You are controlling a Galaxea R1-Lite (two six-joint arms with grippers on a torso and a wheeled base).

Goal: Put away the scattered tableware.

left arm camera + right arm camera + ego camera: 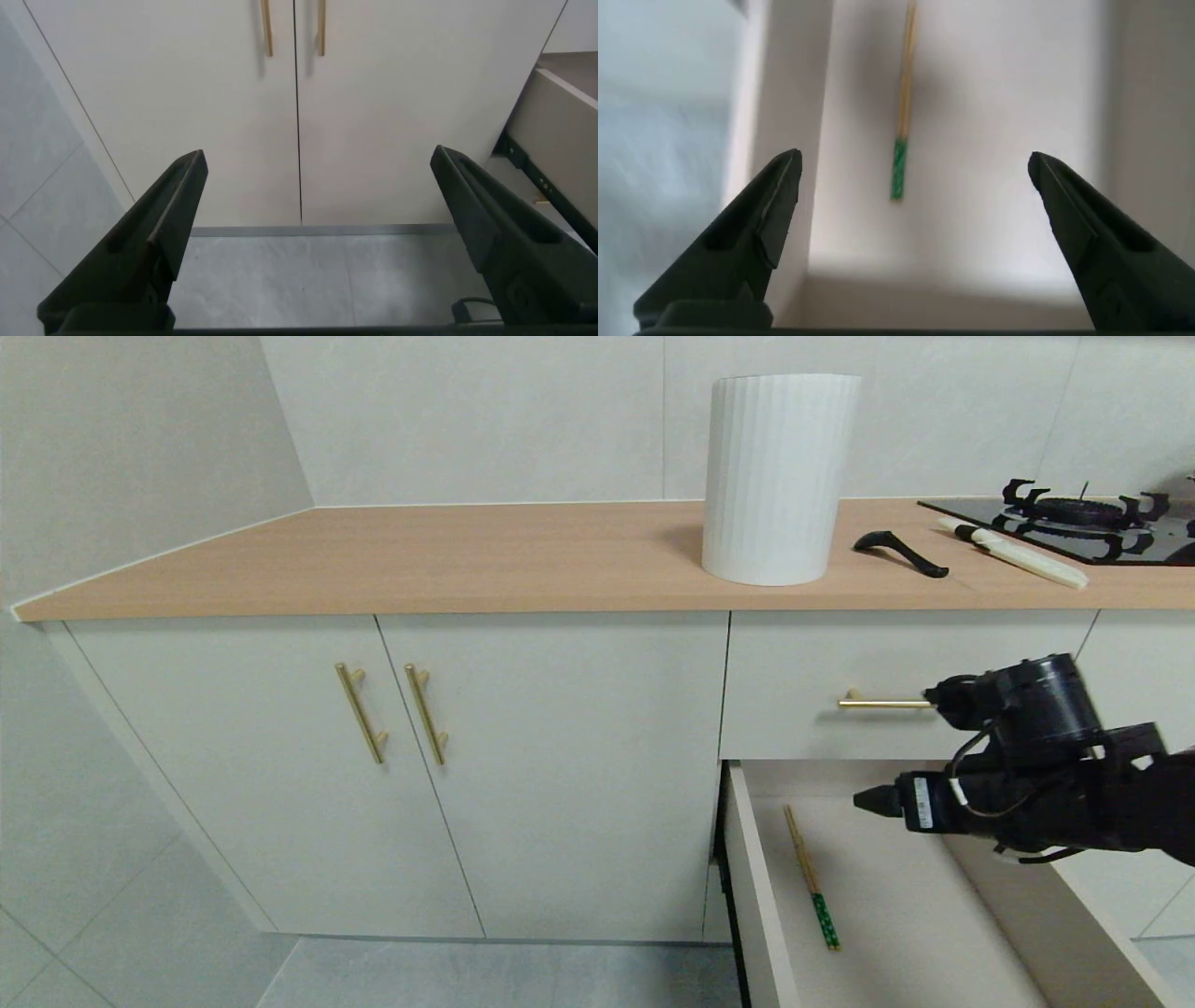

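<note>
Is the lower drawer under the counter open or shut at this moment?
Open. The lower drawer is pulled out, and the chopsticks lie on its bare floor. The drawer above is shut.

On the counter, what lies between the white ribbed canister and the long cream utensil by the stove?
One black curved utensil lies on the countertop between the canister and the cream utensil; the head view shows it.
</note>
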